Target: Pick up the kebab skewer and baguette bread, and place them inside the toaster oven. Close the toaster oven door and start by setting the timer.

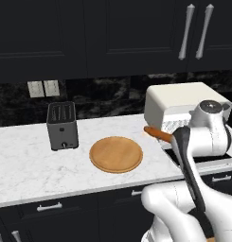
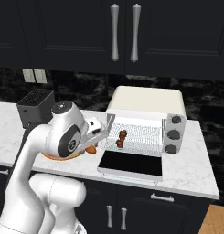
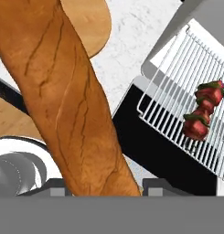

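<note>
The baguette bread (image 3: 72, 100), a long orange-brown loaf, runs between my fingertips (image 3: 56, 185), and my gripper (image 3: 104, 187) is shut on it. One end of the baguette (image 1: 157, 133) sticks out left of the hand, above the counter and just left of the toaster oven (image 1: 176, 101). The toaster oven door (image 2: 131, 164) lies folded down and open. On the wire rack (image 3: 186, 91) inside lies the kebab skewer (image 2: 121, 138), its red-brown chunks (image 3: 202, 112) to the right of the bread in the hand view.
A round wooden board (image 1: 116, 154) lies on the marble counter left of the oven. A black slot toaster (image 1: 62, 125) stands further left. Knobs (image 2: 173, 135) run down the oven's right side. Dark cabinets hang above.
</note>
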{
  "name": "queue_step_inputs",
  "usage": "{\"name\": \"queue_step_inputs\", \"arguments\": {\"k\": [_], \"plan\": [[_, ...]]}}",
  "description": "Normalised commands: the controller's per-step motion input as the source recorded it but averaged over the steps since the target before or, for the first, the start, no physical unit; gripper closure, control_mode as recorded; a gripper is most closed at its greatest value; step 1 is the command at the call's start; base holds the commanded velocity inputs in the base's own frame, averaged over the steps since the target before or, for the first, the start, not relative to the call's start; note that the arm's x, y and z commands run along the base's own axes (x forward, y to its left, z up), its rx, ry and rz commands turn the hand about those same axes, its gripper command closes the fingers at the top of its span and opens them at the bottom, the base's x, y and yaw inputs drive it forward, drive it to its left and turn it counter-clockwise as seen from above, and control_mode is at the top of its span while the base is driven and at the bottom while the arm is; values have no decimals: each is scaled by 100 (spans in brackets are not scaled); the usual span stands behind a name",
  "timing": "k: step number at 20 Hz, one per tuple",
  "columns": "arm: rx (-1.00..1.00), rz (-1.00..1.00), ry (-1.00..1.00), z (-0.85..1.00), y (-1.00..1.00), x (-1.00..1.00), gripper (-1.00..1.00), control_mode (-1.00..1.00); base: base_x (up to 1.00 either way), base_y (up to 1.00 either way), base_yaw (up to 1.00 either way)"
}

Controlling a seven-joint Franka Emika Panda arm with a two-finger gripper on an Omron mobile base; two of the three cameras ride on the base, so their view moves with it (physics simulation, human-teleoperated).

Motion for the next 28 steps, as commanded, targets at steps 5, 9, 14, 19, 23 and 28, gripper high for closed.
{"name": "queue_step_inputs", "arguments": {"k": [5, 9, 14, 19, 23, 28], "plan": [[3, -33, 5, 6, -97, -41, 100, -100, 0, 0, 0], [0, -36, 8, 0, -89, -1, 100, -100, 0, 0, 0], [3, -31, 1, 0, -64, 14, 100, -100, 0, 0, 0], [6, -24, 4, 0, -56, 14, 100, -100, 0, 0, 0], [4, -23, 11, -2, -20, 28, 100, -100, 0, 0, 0], [0, -7, 12, -17, 4, 31, 100, -100, 0, 0, 0]]}}
